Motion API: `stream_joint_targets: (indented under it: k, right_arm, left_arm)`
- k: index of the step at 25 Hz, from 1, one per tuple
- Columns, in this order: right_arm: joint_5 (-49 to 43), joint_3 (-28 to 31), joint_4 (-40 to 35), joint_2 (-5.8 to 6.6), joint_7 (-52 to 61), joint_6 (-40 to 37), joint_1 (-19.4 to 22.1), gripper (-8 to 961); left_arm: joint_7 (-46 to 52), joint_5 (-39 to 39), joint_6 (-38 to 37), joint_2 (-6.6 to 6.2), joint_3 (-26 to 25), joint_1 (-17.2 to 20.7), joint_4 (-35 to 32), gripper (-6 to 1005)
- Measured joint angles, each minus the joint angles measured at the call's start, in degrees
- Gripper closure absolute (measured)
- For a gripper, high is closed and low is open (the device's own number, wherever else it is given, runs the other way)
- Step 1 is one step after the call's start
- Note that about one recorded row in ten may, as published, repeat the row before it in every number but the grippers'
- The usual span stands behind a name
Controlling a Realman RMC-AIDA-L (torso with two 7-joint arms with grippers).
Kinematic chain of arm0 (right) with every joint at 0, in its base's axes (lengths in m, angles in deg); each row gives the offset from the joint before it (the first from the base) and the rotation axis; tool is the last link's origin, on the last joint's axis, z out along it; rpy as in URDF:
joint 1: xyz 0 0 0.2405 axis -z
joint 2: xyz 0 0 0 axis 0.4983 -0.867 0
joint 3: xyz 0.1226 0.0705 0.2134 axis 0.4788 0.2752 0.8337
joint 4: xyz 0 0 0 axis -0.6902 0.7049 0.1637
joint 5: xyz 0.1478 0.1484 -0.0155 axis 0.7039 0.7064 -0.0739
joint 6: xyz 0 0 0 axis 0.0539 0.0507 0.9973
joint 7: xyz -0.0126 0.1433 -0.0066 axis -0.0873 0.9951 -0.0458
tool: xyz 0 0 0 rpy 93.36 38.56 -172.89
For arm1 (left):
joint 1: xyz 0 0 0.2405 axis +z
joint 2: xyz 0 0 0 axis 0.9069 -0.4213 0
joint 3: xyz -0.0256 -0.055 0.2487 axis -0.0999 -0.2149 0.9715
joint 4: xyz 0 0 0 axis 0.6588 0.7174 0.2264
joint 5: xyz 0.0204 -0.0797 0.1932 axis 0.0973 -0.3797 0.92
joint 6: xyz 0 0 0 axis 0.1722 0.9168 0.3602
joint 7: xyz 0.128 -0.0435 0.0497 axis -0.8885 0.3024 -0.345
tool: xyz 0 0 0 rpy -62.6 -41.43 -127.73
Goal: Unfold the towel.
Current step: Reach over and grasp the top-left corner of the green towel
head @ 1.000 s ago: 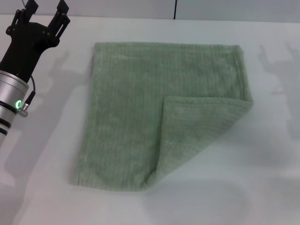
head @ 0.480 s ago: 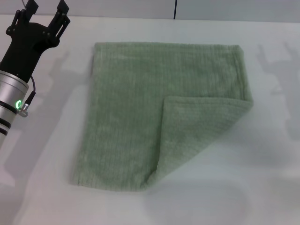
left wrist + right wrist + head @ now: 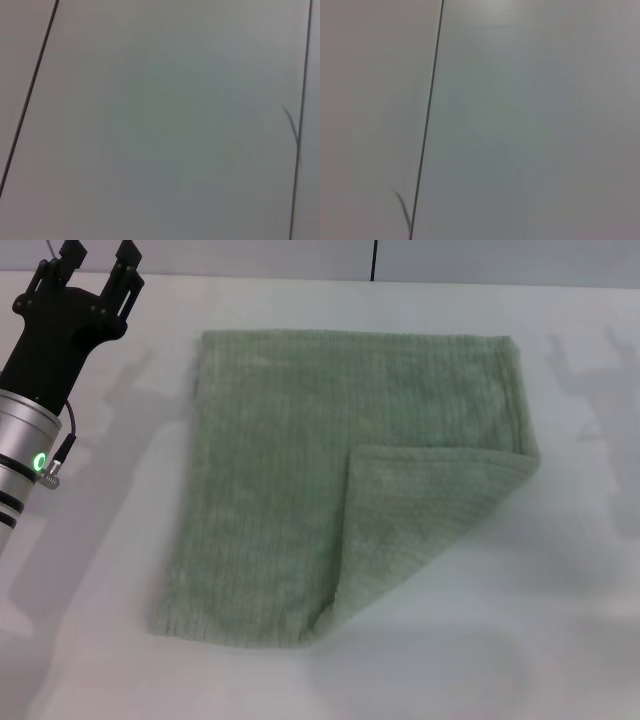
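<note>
The pale sage-green towel (image 3: 300, 460) lies flat on the white table (image 3: 90, 540) in the head view. Its near right corner is folded over onto the cloth as a triangular flap (image 3: 420, 520). My left gripper (image 3: 97, 258) is raised at the far left, well clear of the towel's left edge, fingers open and empty. My right gripper is out of view; only its shadow falls on the table at the right. Both wrist views show only bare grey panels with dark seams.
The white table extends around the towel on all sides. A grey wall with a dark vertical seam (image 3: 374, 260) stands behind the table's far edge.
The left gripper's fingers have drawn slightly closer together and shifted a little; the towel has not moved.
</note>
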Motion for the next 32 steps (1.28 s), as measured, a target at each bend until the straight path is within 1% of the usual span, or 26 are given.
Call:
stream_joint_targets:
  k: [1, 11, 12, 15, 16, 17, 18, 21, 22, 24, 25, 27, 28, 29, 30, 31, 32]
  right_arm:
    - [0.03, 0.0, 0.0, 0.0, 0.0, 0.0, -0.05, 215]
    - [0.25, 0.0, 0.0, 0.0, 0.0, 0.0, -0.17, 214]
    - [0.26, 0.0, 0.0, 0.0, 0.0, -0.01, -0.17, 214]
    - [0.22, 0.01, 0.0, 0.0, 0.0, 0.0, -0.18, 214]
    - [0.1, 0.0, 0.0, 0.0, 0.12, 0.07, -0.18, 214]
    - [0.06, 0.0, 0.0, 0.0, 0.15, 0.22, -0.18, 214]
    - [0.06, 0.0, 0.0, 0.0, 0.15, 0.22, -0.18, 215]
    - [-0.07, -0.14, 0.0, 0.0, 0.36, 1.35, -0.34, 215]
    - [-0.07, -0.14, 0.0, 0.0, 0.36, 1.35, -0.34, 215]
    - [-0.09, -0.42, 0.0, 0.0, 0.4, 1.63, -0.44, 215]
    - [-0.09, -0.62, 0.0, 0.0, 0.42, 1.69, -0.49, 215]
    - [-0.11, -1.01, 0.0, 0.0, 0.42, 1.8, -0.58, 216]
    - [-0.12, -1.23, -0.01, 0.02, 0.41, 2.0, -0.64, 216]
    - [-0.13, -1.44, -0.03, 0.07, 0.38, 2.39, -0.72, 215]
    - [-0.13, -1.44, -0.03, 0.07, 0.38, 2.39, -0.72, 215]
    - [-0.14, -1.48, -0.05, 0.07, 0.33, 2.64, -0.9, 214]
    - [-0.14, -1.48, -0.05, 0.07, 0.33, 2.64, -0.9, 214]
  left_arm:
    - [0.0, 0.0, -0.02, 0.0, -0.06, 0.0, 0.0, 197]
    - [0.01, 0.23, 0.12, -0.05, 0.29, -0.14, 0.0, 522]
    - [0.65, 0.31, 2.77, -0.28, 1.63, -1.18, 0.3, 556]
    - [1.09, 0.33, 4.75, -0.37, 2.48, -1.96, 0.58, 709]
    - [3.27, 0.35, 10.37, -0.48, 4.11, -4.22, 0.72, 760]
    - [3.27, 0.35, 10.37, -0.48, 4.11, -4.22, 0.72, 798]
    - [4.1, 0.36, 13.25, -0.51, 4.6, -5.57, 0.69, 837]
    - [4.1, 0.36, 13.25, -0.51, 4.6, -5.57, 0.69, 952]
    - [4.91, 0.36, 17.69, -0.52, 4.88, -7.16, 0.66, 990]
    - [4.91, 0.36, 17.69, -0.52, 4.88, -7.16, 0.66, 988]
    - [5.66, 0.36, 29.06, -0.53, 5.63, -10.94, 0.81, 986]
    - [5.66, 0.36, 29.06, -0.53, 5.63, -10.94, 0.81, 984]
    - [5.88, 0.35, 32.64, -0.53, 5.88, -12.26, 0.76, 983]
    - [5.88, 0.35, 32.64, -0.53, 5.88, -12.26, 0.76, 983]
    - [5.97, 0.35, 39.26, -0.48, 6.28, -14.51, 0.5, 983]
    - [5.97, 0.35, 39.26, -0.48, 6.28, -14.51, 0.5, 982]
    - [5.98, 0.35, 41.03, -0.47, 6.35, -15.06, 0.51, 982]
